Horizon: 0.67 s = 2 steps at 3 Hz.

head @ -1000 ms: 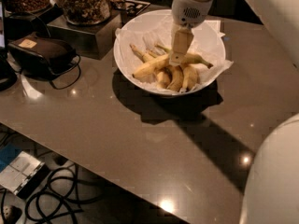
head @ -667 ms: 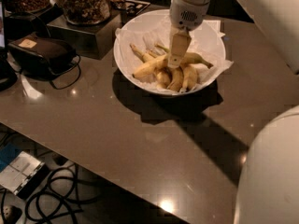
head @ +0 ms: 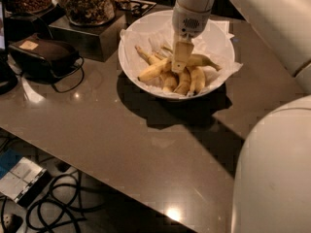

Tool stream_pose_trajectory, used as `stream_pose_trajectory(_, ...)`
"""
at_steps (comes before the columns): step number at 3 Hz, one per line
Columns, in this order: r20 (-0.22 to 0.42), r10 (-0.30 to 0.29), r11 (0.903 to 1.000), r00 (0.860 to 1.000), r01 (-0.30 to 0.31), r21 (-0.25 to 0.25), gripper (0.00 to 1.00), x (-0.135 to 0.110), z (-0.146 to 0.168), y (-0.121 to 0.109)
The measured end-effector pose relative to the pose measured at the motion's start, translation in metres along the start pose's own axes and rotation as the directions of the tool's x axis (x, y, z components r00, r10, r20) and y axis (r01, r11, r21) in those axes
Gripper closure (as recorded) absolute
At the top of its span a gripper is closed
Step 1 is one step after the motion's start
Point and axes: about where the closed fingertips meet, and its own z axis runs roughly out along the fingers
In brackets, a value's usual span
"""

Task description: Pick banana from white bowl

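The white bowl [head: 130, 42], lined with crinkled white paper, stands on the grey table at the back centre. The banana [head: 152, 71] lies across it, long and yellow, running from the lower left behind the gripper to a darker stem end at the right. A bunch of shorter bananas [head: 187, 81] lies just in front of it. My gripper [head: 180, 64] reaches straight down into the bowl and sits at the middle of the banana, hiding that part of it.
Glass jars of snacks [head: 87, 4] stand on a dark box at the back left. A black pouch with a cord [head: 46, 55] lies at the left. The table's front edge runs diagonally, with cables [head: 53, 208] on the floor below. My white arm [head: 277, 169] fills the right side.
The gripper has moved down a little toward the bananas. The white arm casing at the right has shifted a little in view.
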Motion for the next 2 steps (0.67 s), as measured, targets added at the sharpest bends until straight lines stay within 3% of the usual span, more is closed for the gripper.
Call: stream_pose_trajectory(2, -0.008, -0.007, 0.9996, 1.0, 0.007, -0.027, 0.39, 0.0026, 0.016, -0.0034)
